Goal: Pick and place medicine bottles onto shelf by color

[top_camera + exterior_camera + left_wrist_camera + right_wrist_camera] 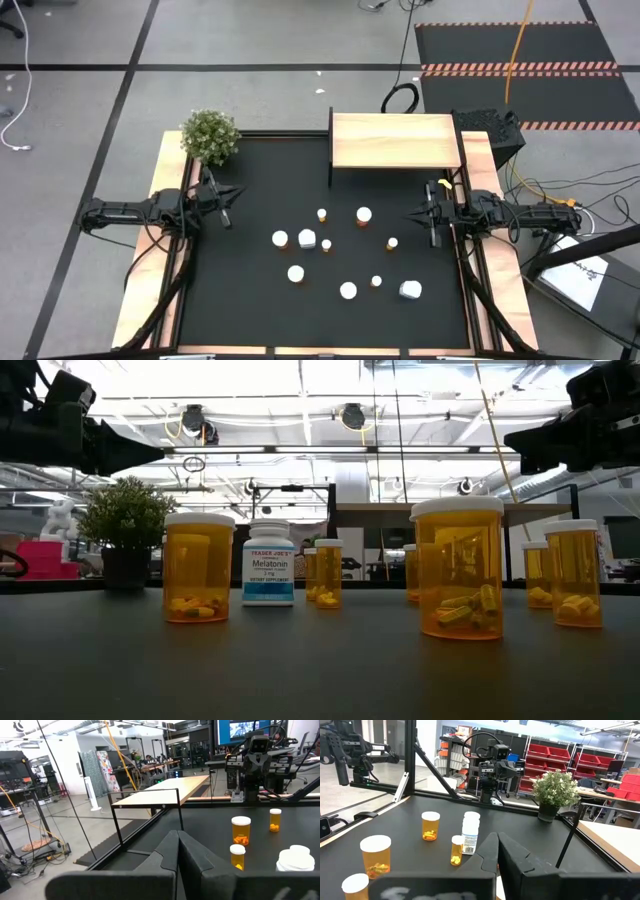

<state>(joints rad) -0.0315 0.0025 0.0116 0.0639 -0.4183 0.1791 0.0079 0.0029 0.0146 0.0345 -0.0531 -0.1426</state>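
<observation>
Several medicine bottles stand upright on the black mat (240, 300), between the two arms. Most are amber with white caps, such as one (364, 214) toward the far side and one (461, 567) close in the low view. Two are white (307, 238) (410, 290); one bears a bluish label (268, 563). The pale wooden shelf (395, 140) stands on thin black legs at the mat's far edge, with nothing on it. My left gripper (236, 193) hangs shut at the mat's left edge. My right gripper (408, 215) hangs shut at the right edge. Both are above and clear of the bottles.
A green potted plant (210, 135) stands at the mat's far left corner. Wooden side rails (140, 290) run along both sides of the mat. Bare mat lies between the bottles and the shelf, and along the near edge.
</observation>
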